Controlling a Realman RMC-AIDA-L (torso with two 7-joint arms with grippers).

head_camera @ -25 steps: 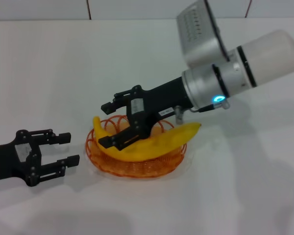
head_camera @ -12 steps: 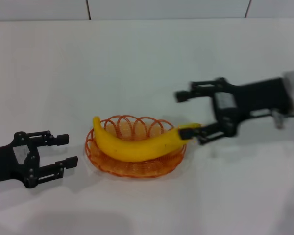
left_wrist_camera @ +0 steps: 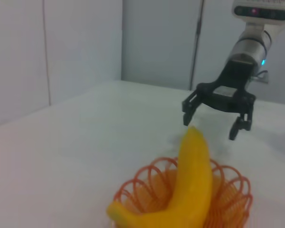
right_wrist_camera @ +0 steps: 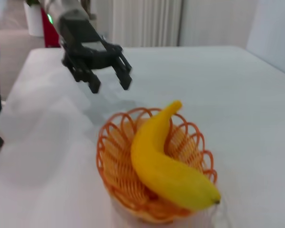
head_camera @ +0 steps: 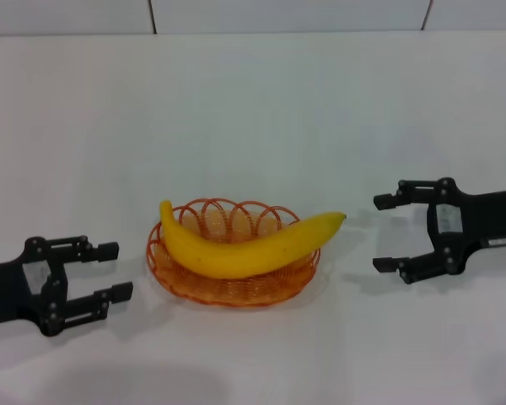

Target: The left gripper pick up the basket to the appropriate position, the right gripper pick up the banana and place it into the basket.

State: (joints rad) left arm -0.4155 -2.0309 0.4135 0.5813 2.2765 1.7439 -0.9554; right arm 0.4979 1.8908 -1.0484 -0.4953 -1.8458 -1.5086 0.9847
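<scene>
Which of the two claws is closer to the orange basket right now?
The left gripper, open just beside the basket. The right gripper, also open, sits farther off on the other side, beyond the banana tip.

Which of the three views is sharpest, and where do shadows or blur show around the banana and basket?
Head view: sharpest; the banana and basket are crisp, with soft shadows on the table under the open left end effector and open right end effector. Left wrist view: the near banana and basket are soft. Right wrist view: the far end effector is slightly blurred and casts a faint shadow.
</scene>
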